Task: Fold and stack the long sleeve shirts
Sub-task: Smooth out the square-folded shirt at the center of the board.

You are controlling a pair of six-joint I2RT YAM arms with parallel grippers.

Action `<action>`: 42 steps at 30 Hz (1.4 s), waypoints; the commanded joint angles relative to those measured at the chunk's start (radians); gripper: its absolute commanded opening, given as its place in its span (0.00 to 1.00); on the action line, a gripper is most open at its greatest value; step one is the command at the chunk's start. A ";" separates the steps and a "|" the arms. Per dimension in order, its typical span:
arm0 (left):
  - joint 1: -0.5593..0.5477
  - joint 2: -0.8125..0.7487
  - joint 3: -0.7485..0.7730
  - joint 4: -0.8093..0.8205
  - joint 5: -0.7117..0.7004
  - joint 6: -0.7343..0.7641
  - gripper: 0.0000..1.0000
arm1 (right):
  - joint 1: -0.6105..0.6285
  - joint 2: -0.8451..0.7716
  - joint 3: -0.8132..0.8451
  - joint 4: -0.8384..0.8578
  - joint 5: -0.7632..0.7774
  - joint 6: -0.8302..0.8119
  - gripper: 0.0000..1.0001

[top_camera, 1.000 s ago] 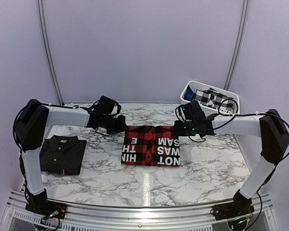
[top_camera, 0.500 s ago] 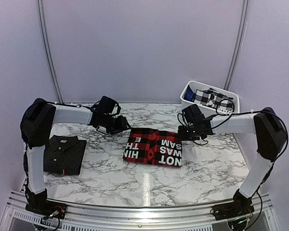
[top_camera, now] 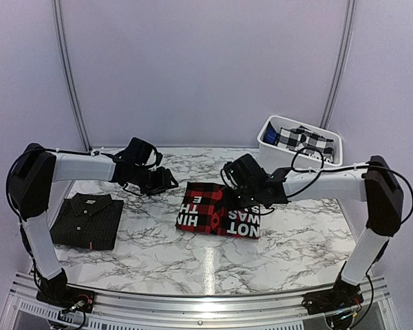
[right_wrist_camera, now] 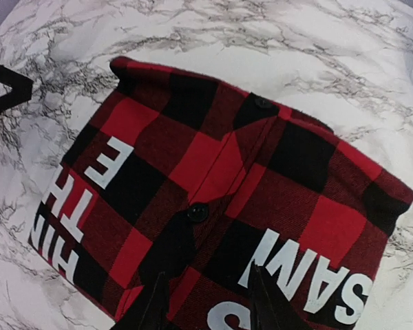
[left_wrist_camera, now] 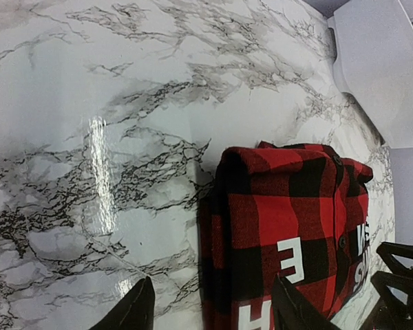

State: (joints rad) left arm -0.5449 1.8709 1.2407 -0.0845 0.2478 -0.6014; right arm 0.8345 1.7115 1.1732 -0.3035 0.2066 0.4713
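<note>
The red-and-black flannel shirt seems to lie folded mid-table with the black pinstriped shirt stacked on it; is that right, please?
Not quite. The flannel shirt does lie folded in the middle of the table, but the black pinstriped shirt is not on it: it lies apart, to the left, as the top external view shows.
</note>
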 commanded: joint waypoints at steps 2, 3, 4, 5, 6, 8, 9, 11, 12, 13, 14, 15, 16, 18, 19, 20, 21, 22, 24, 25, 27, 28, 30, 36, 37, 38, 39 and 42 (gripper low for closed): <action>-0.011 -0.046 -0.042 -0.023 0.051 -0.002 0.59 | 0.004 0.063 -0.095 0.016 0.002 0.063 0.35; -0.013 -0.048 -0.047 -0.023 0.058 -0.002 0.59 | 0.004 0.068 -0.119 0.018 0.012 0.075 0.36; -0.014 -0.051 -0.055 -0.023 0.065 0.000 0.59 | 0.004 0.073 -0.143 0.024 0.019 0.083 0.36; -0.015 -0.052 -0.062 -0.023 0.071 0.001 0.59 | 0.003 0.076 -0.164 0.032 0.019 0.090 0.36; -0.015 -0.053 -0.069 -0.023 0.077 0.002 0.59 | 0.003 0.081 -0.177 0.038 0.014 0.094 0.37; -0.015 -0.055 -0.082 -0.023 0.088 0.002 0.59 | 0.004 0.083 -0.187 0.039 0.008 0.095 0.40; -0.015 -0.055 -0.088 -0.023 0.095 0.002 0.59 | 0.004 0.078 -0.186 0.035 0.009 0.095 0.41; -0.016 -0.059 -0.102 -0.023 0.105 0.002 0.59 | 0.003 0.055 -0.181 0.028 0.015 0.093 0.45; -0.018 -0.061 -0.109 -0.023 0.109 0.000 0.59 | 0.004 0.042 -0.174 0.020 0.017 0.089 0.47; -0.019 -0.063 -0.117 -0.022 0.112 -0.002 0.59 | 0.003 0.025 -0.165 0.013 0.018 0.084 0.48; -0.022 -0.068 -0.127 -0.021 0.116 -0.004 0.59 | 0.004 0.008 -0.154 0.005 0.019 0.077 0.51; -0.025 -0.072 -0.137 -0.018 0.121 -0.007 0.59 | 0.004 -0.014 -0.138 0.001 0.018 0.072 0.53; -0.028 -0.074 -0.146 -0.012 0.127 -0.008 0.59 | 0.002 -0.029 -0.128 -0.002 0.022 0.063 0.55; -0.036 -0.075 -0.163 0.000 0.142 -0.009 0.59 | -0.010 -0.043 -0.108 -0.004 0.027 0.049 0.58; -0.042 -0.075 -0.170 0.007 0.151 -0.009 0.59 | -0.024 -0.043 -0.101 -0.001 0.023 0.042 0.59; -0.047 -0.075 -0.177 0.013 0.162 -0.010 0.59 | -0.039 -0.039 -0.091 0.002 0.016 0.037 0.59; -0.053 -0.073 -0.184 0.023 0.173 -0.012 0.59 | -0.053 -0.030 -0.078 -0.001 0.010 0.030 0.59; -0.059 -0.072 -0.191 0.030 0.181 -0.015 0.60 | -0.067 -0.022 -0.067 0.000 0.012 0.023 0.59; -0.069 -0.070 -0.202 0.047 0.194 -0.021 0.60 | -0.095 -0.007 -0.060 0.017 0.007 0.010 0.57; -0.073 -0.070 -0.208 0.055 0.197 -0.025 0.60 | -0.111 0.001 -0.060 0.026 0.003 0.007 0.56; -0.075 -0.073 -0.217 0.063 0.200 -0.033 0.60 | -0.160 0.019 -0.063 0.038 0.002 -0.005 0.54; -0.075 -0.075 -0.222 0.067 0.200 -0.035 0.60 | -0.183 0.029 -0.070 0.047 0.001 -0.011 0.54; -0.075 -0.080 -0.230 0.072 0.198 -0.038 0.60 | -0.228 0.042 -0.084 0.078 -0.009 -0.022 0.53; -0.076 -0.078 -0.238 0.074 0.197 -0.043 0.60 | -0.315 0.154 -0.040 0.088 -0.030 -0.060 0.51; -0.075 -0.081 -0.238 0.075 0.196 -0.043 0.60 | -0.325 0.164 -0.036 0.087 -0.032 -0.060 0.50; -0.075 -0.084 -0.236 0.075 0.196 -0.041 0.60 | -0.333 0.170 -0.037 0.088 -0.031 -0.060 0.50; -0.075 -0.087 -0.234 0.075 0.198 -0.038 0.61 | -0.339 0.173 -0.038 0.087 -0.030 -0.062 0.50; -0.075 -0.087 -0.222 0.075 0.217 -0.038 0.65 | -0.352 0.180 -0.044 0.085 -0.027 -0.067 0.50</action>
State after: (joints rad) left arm -0.6212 1.8233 1.0122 -0.0261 0.4347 -0.6437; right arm 0.4988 1.8893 1.0973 -0.2260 0.1844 0.4278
